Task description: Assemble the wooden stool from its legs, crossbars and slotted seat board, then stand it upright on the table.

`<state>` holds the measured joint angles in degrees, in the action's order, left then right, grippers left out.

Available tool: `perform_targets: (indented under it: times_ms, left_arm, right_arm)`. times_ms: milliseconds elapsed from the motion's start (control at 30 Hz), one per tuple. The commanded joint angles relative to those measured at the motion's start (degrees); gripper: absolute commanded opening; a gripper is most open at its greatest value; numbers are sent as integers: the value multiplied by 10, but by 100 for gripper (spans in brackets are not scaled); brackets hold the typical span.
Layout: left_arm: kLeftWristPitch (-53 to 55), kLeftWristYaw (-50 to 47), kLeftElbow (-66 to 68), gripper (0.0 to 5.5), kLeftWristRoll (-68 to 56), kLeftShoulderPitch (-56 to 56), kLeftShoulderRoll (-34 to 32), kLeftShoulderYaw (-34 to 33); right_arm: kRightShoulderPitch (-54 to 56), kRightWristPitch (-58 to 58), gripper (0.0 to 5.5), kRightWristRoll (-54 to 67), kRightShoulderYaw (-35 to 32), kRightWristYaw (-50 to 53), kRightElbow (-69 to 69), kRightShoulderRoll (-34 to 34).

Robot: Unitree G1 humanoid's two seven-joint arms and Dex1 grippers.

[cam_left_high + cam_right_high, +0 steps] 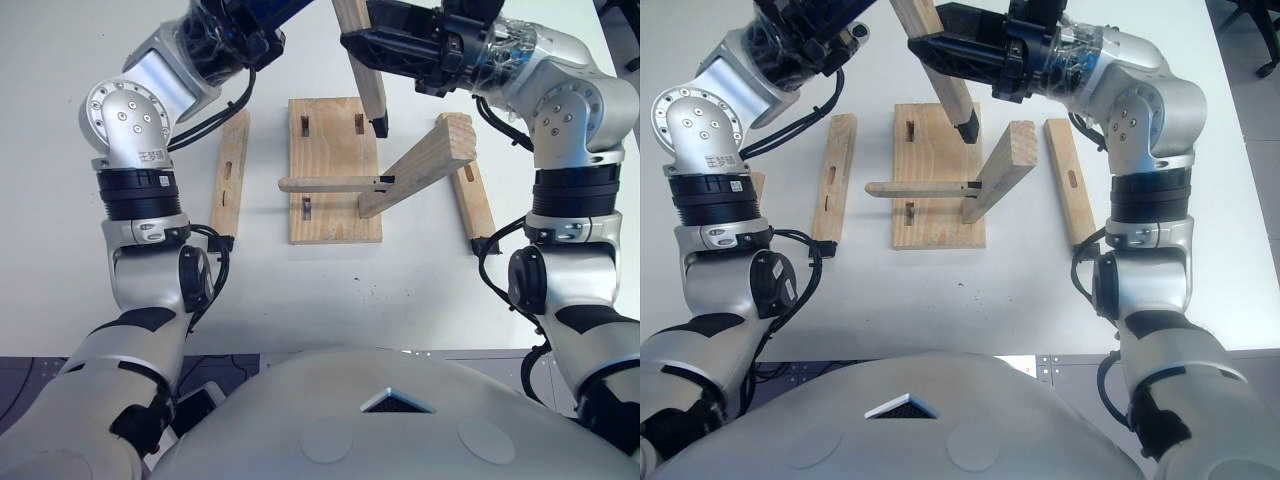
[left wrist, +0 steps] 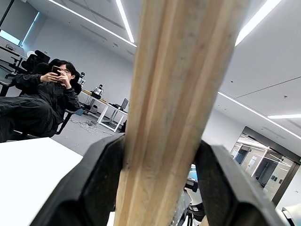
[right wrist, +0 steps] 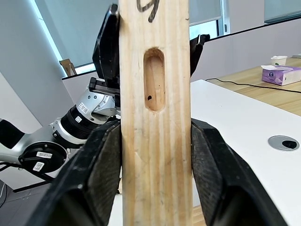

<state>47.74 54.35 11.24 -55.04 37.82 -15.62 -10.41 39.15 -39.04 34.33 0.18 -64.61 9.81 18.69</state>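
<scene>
Head cam: seat board (image 1: 335,225) lies flat mid-table (image 1: 420,290). A tilted leg (image 1: 425,160) stands on it, with a crossbar (image 1: 325,184) poking out to the left. The left spare leg (image 1: 231,170) and right spare leg (image 1: 472,200) lie flat either side of the board. The raised leg (image 1: 368,85) hangs over the board's far end.

Left wrist: left tool (image 2: 160,183) clenched on the raised leg.

Right wrist: right tool (image 3: 155,160) clamped on it too, near its slot.

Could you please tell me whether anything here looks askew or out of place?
Yes: the leg on the seat board leans steeply rather than standing upright, with its crossbar jutting sideways over the board.
</scene>
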Motion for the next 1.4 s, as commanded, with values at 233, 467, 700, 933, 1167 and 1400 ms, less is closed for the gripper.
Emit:
perform_targets:
  times_ms: [233,467,700,933,1167,1400]
  left_arm:
    - [-56,6,19,214,57,-11,-2,8]
    - [-99,17,40,210,89,-64,-34,-17]
    - [-84,45,-25,209,59,-204,-83,-74]
    - [-64,72,-97,209,43,-289,-95,-63]
    - [-126,99,-100,207,108,-314,-111,-14]
    - [-180,119,-95,204,133,-315,-136,9]
  right_arm:
    - [21,-4,309,-14,3,38,14,5]
    - [16,15,383,-10,-31,40,15,35]
    - [4,39,383,-11,-109,80,57,76]
    - [1,53,383,-18,-127,95,82,87]
    - [1,59,383,-19,-122,98,87,81]
    - [-8,61,383,-18,-121,103,81,76]
